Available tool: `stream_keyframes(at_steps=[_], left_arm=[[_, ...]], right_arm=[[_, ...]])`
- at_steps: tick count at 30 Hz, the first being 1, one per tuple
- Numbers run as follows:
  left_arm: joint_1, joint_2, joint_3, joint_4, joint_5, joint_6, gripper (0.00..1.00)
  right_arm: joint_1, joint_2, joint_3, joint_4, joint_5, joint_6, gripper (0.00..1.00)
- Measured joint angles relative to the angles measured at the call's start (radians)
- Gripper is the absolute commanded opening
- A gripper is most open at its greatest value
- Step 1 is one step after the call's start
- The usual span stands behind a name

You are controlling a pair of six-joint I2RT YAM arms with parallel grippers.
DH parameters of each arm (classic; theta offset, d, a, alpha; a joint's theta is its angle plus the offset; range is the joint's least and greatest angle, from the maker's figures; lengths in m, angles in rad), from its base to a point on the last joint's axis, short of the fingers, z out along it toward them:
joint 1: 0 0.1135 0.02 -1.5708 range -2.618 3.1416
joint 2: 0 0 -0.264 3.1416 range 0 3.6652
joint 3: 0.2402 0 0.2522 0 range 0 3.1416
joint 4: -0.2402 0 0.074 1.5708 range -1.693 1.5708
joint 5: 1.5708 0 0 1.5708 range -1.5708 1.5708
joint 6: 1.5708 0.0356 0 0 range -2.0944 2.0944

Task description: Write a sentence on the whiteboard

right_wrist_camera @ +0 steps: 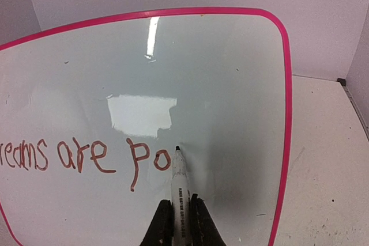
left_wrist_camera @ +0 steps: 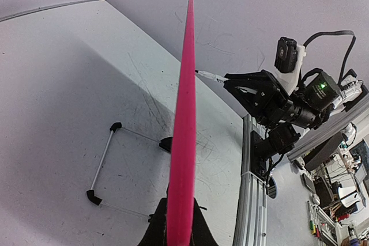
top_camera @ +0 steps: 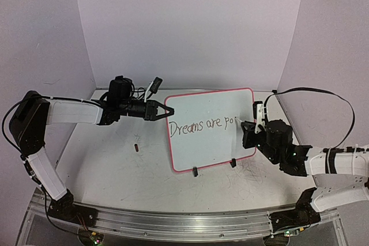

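Right claw (right_wrist_camera: 180, 214) presses marker (right_wrist_camera: 179, 177) on whiteboard (right_wrist_camera: 230, 84); bare board toward right rim.

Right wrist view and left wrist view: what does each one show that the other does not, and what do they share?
Only the right wrist view: the face of the small white pink-rimmed whiteboard, with the dark handwritten sentence showing "reams are po". Only the left wrist view: the left claw gripping that board edge-on, and the thin wire stand with black end caps behind it. Both: the board, the right claw holding the white marker pen against it, the scuffed white table.
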Motion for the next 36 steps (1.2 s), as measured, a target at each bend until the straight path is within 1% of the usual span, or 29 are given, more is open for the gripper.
stream_keyframes(at_steps=[17,36], left_arm=[[0.000,0.000,0.000,-0.002,0.000,0.000,0.00],[0.000,0.000,0.000,-0.003,0.000,0.000,0.00]], right_arm=[[-0.016,0.044,0.000,0.028,0.011,0.005,0.00],[-0.016,0.045,0.000,0.026,-0.030,0.020,0.00]])
